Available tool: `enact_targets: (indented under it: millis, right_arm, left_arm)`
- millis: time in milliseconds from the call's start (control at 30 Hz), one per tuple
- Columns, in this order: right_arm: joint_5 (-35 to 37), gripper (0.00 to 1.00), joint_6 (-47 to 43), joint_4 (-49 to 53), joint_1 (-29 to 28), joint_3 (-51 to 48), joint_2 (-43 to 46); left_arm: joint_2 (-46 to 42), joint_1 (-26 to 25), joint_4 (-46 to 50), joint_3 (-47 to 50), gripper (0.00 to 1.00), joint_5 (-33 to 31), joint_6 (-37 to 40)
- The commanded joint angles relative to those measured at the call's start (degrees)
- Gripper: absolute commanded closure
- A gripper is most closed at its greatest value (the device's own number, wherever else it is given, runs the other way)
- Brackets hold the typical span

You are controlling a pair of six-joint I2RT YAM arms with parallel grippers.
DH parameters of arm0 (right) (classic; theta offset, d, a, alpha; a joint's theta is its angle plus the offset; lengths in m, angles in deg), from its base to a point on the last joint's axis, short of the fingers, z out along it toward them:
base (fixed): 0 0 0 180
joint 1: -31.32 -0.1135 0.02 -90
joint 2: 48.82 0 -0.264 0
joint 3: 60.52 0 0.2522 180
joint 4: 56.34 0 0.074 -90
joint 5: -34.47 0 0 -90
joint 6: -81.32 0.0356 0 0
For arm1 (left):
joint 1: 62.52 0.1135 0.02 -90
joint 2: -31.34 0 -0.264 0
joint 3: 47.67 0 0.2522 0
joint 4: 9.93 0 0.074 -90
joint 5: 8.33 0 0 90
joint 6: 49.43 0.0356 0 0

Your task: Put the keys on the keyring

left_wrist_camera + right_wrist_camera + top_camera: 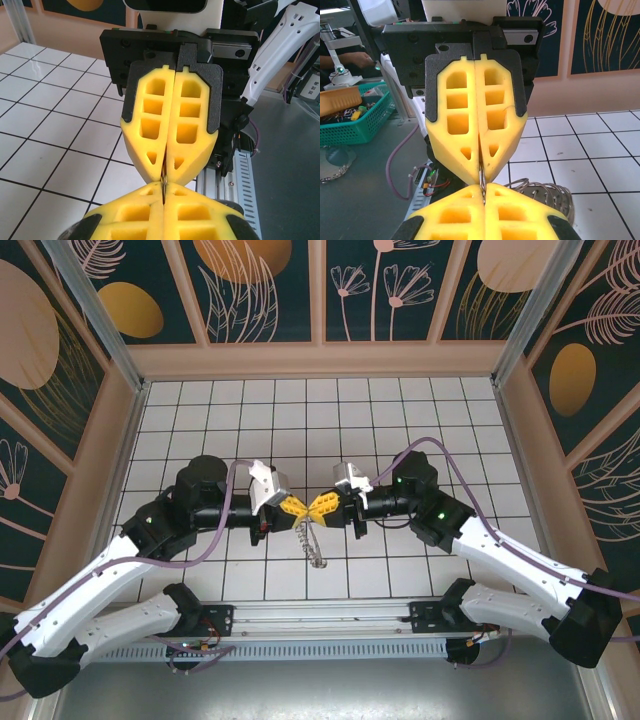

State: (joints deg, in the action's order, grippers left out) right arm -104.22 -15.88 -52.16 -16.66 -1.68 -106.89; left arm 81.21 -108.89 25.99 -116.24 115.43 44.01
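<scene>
While your two arms meet tip to tip over the middle of the white tiled surface (220,420), the relation that counts lies directly under that meeting point. Your left end effector (297,507) has its yellow foam fingers pressed together, and your right end effector (321,506) is pressed together in the same way. The two face each other along the left-right line and almost touch. In the right wrist view a thin silvery metal sliver (481,176) stands upright in the seam of both pairs of fingers, so each end effector is clamped on it. Whether it is the rim of the ring or the blade of a key, you cannot tell from these views. The grey-brown flat keyring (312,543), fringed with small loops, hangs from the tips and runs toward the near edge, a little to the right, so its long axis lies across the line of the arms. In the right wrist view its wire loops (542,194) sit low, just beside the right fingers. Neither arm is nearer, as both hold at the same place. I judge that the coming move needs one side to hold firm while the other works, because a pull from both could twist the ring free.
</scene>
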Motion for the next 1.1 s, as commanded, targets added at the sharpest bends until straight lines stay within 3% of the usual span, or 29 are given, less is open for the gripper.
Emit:
enact_targets:
  millis: [0,233,800,1067]
  right_arm:
    - [1.1,1.0,-0.56,-2.13,-0.09,2.44,0.36]
    - [2.87,1.0,-0.18,-0.7,-0.31,0.6,1.52]
    - [4.61,1.0,0.11,-0.96,-0.57,-1.83,2.79]
    - [4.26,0.9,0.52,-2.18,-0.56,-2.72,2.43]
  left_arm:
    - [-1.71,-0.08,-2.5,1.31,1.0,-0.16,0.16]
    - [-6.05,-0.08,-10.33,4.73,1.0,-0.08,-1.6]
    - [-6.44,-0.05,-12.66,5.65,1.0,-0.87,-2.36]
    - [-7.41,-0.12,-14.24,6.77,1.0,-2.36,-2.59]
